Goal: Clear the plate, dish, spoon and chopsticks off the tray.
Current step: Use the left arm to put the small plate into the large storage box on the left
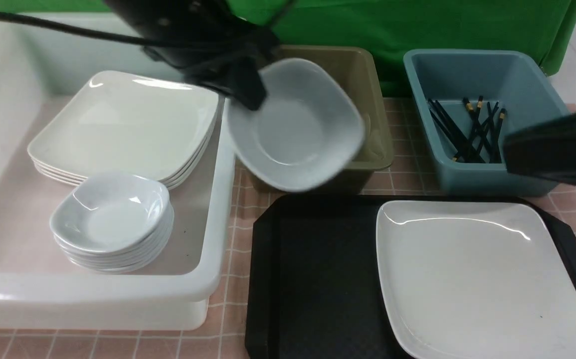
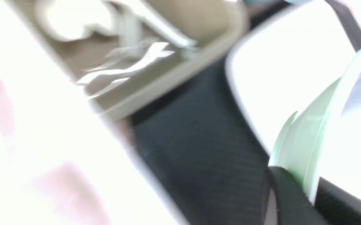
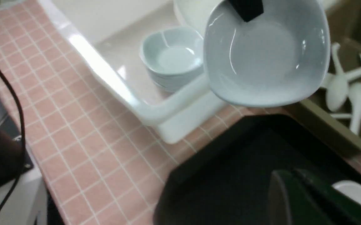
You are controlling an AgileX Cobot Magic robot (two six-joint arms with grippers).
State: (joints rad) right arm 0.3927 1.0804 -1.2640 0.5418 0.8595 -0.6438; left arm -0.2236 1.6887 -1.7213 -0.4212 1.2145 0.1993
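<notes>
The left claw [image 1: 249, 94] grasps the dish [image 1: 297, 129] by its rim, the tilted dish hanging just right of it, off the tray [image 1: 312, 279]; the right claw [image 3: 293, 190] is clenched.

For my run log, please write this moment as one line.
left gripper: shut on dish, in air | right gripper: shut | plate: on tray | chopsticks: in blue tub

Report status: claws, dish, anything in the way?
Left claw shut on dish, held up between white tub and olive tub. Right claw shut, nothing seen in it. Plate on tray. No obstacle seen.
</notes>
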